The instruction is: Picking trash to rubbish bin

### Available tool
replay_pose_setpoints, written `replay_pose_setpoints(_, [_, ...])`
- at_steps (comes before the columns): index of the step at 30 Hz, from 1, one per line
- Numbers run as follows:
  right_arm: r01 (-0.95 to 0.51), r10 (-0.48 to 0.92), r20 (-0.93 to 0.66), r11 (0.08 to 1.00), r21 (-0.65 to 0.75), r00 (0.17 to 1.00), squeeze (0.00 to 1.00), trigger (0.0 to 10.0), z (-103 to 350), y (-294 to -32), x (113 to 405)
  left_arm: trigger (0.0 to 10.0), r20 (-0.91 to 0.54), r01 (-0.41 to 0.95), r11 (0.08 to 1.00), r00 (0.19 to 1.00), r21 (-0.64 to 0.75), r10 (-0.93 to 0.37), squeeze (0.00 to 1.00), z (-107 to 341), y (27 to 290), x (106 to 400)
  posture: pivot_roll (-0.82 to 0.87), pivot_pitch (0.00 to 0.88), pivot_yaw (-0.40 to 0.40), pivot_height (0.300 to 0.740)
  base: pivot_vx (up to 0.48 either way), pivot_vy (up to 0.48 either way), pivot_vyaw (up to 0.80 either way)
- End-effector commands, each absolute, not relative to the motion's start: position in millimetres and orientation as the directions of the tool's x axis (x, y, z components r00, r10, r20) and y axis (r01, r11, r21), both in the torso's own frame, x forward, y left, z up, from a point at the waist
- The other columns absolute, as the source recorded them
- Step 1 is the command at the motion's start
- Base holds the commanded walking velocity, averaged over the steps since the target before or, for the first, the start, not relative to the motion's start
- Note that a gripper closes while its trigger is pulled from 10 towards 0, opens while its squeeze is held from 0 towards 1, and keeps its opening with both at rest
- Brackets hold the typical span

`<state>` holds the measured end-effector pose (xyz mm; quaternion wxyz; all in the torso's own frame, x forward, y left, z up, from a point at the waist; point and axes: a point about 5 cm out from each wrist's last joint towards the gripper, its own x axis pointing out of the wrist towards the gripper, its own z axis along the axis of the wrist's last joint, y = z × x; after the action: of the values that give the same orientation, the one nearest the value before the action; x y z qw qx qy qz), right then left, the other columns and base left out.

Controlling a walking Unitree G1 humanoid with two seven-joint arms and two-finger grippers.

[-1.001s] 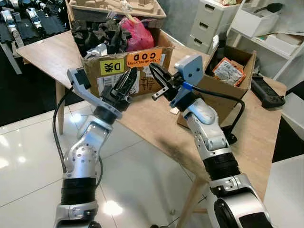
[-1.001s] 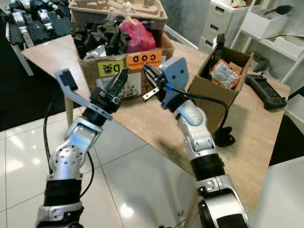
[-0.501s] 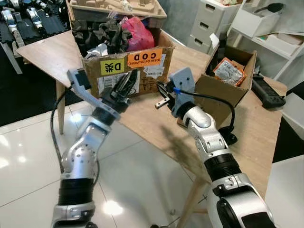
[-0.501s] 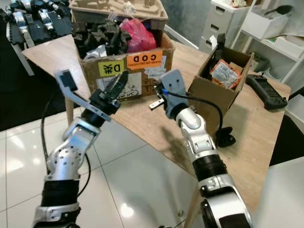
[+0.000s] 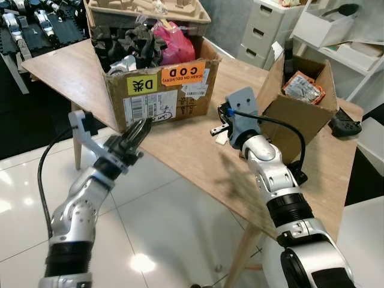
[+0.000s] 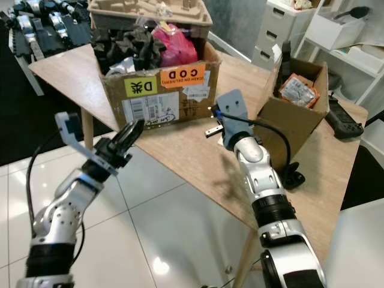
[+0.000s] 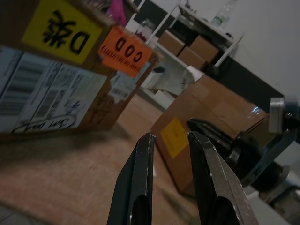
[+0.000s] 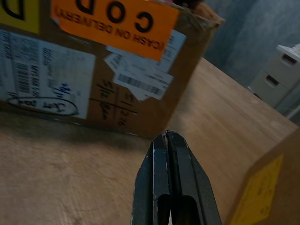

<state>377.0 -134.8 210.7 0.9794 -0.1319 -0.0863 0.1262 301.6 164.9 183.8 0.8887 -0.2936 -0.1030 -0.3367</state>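
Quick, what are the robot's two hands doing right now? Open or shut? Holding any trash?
Left gripper: fingers slightly open, holding nothing, just off the wooden table's edge.
Right gripper: fingers shut, holding nothing, above the table.

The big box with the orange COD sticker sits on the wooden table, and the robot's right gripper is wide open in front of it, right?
Almost. The big box with the orange COD sticker does sit on the wooden table, but the right gripper is shut, not wide open. The right wrist view shows its two black fingers pressed together with nothing between them, pointing at the box.
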Motion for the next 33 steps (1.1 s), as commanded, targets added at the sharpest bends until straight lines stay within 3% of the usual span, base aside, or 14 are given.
replay_pose_setpoints(1, [-0.194, 0.228, 0.093, 0.939, -0.284, 0.969, 0.0, 10.0, 199.9, -146.0, 376.5, 10.0, 0.357, 0.651, 0.614, 0.759, -0.447, -0.544, 0.0, 177.2, 169.8, 298.7, 0.05, 0.113, -0.023, 0.74, 0.0, 0.0, 0.0])
replay_pose_setpoints(10, [-0.145, 0.166, 0.049, 0.944, -0.296, 0.985, 0.0, 10.0, 193.9, -158.1, 378.3, 10.0, 0.383, 0.682, 0.587, 0.731, -0.437, -0.565, 0.0, 179.9, 162.5, 294.2, 0.05, 0.128, -0.023, 0.74, 0.0, 0.0, 0.0])
replay_pose_setpoints(12, [-0.187, 0.193, 0.0, 0.954, -0.234, 0.981, 0.0, 10.0, 185.5, -148.5, 379.6, 10.0, 0.39, 0.694, 0.573, 0.719, -0.436, -0.575, 0.0, 180.0, 157.9, 293.9, 0.05, 0.13, -0.024, 0.74, 0.0, 0.0, 0.0])
replay_pose_setpoints(13, [-0.242, 0.238, -0.044, 0.962, -0.128, 0.97, 0.0, 10.0, 176.3, -135.2, 380.5, 10.0, 0.387, 0.705, 0.564, 0.709, -0.43, -0.59, 0.0, 178.7, 153.7, 293.2, 0.05, 0.131, -0.024, 0.74, 0.0, 0.0, 0.0])
replay_pose_setpoints(17, [-0.272, 0.269, -0.065, 0.962, -0.035, 0.961, 0.0, 10.0, 169.7, -124.4, 380.8, 10.0, 0.377, 0.708, 0.566, 0.705, -0.423, -0.6, 0.0, 176.2, 151.9, 292.3, 0.05, 0.134, -0.024, 0.74, 0.0, 0.0, 0.0])
replay_pose_setpoints(18, [-0.271, 0.272, -0.074, 0.962, 0.018, 0.96, 1.0, 10.0, 165.9, -118.1, 381.8, 10.0, 0.364, 0.697, 0.58, 0.716, -0.422, -0.596, 0.0, 173.4, 153.8, 292.5, 0.05, 0.137, -0.025, 0.74, 0.0, 0.0, 0.0])
replay_pose_setpoints(22, [-0.209, 0.218, -0.11, 0.974, 0.09, 0.97, 1.0, 10.0, 158.6, -109.3, 386.2, 10.0, 0.358, 0.663, 0.611, 0.748, -0.434, -0.558, 0.0, 171.5, 164.0, 292.5, 0.06, 0.148, -0.03, 0.74, 0.0, 0.0, 0.0])
replay_pose_setpoints(26, [-0.117, 0.125, -0.117, 0.991, 0.071, 0.985, 1.0, 10.0, 160.8, -110.5, 391.8, 10.0, 0.375, 0.651, 0.623, 0.759, -0.434, -0.532, 0.0, 176.1, 172.4, 289.1, 0.08, 0.163, -0.033, 0.74, 0.0, 0.0, 0.0])
replay_pose_setpoints(33, [-0.086, 0.097, -0.151, 0.994, 0.073, 0.984, 1.0, 10.0, 158.7, -109.3, 396.7, 10.0, 0.37, 0.631, 0.648, 0.775, -0.425, -0.512, 0.0, 177.4, 179.3, 280.1, 0.1, 0.197, -0.034, 0.74, 0.0, 0.0, 0.0])
